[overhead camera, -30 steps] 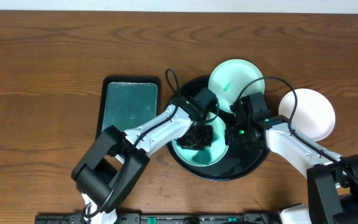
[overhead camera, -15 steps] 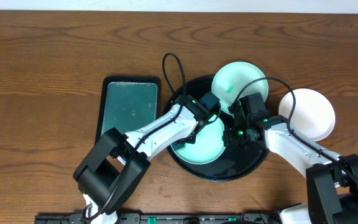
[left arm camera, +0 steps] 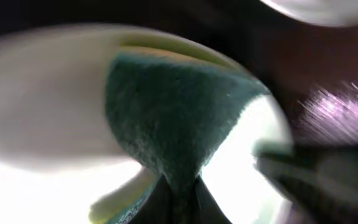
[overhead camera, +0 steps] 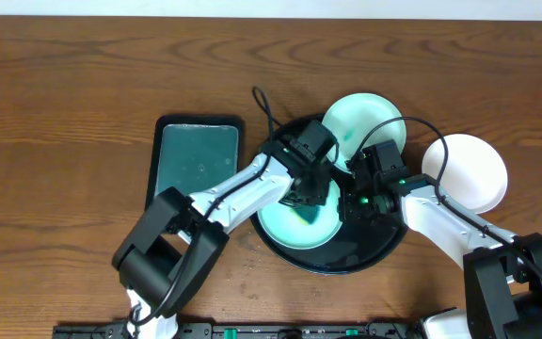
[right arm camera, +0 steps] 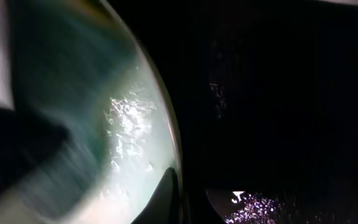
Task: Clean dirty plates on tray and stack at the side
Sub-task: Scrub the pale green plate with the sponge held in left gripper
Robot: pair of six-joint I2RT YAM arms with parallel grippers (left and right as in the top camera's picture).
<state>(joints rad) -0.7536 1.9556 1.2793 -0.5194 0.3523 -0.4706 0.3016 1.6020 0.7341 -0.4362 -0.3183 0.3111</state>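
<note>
left fingers (overhead camera: 307,188) dragged fuzzy teal sponge (left arm camera: 179,118) back over glossy plate (overhead camera: 294,228)

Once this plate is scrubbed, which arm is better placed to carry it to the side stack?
Likely right. The right pincer sits at the rim of the teal plate, nearest the white plate on the table; the left pincer holds the sponge.

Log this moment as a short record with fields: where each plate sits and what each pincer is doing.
round tray: black, wet-looking, centre of view
plate in tray: teal-tinted, under the sponge
second plate: overlaps the round tray's far rim
third plate: outside the round tray, to its right
left pincer: shut on sponge, held against the plate in tray
right pincer: at that plate's rim; grip unclear
rectangular tray: holds teal liquid, left of the round tray
</note>
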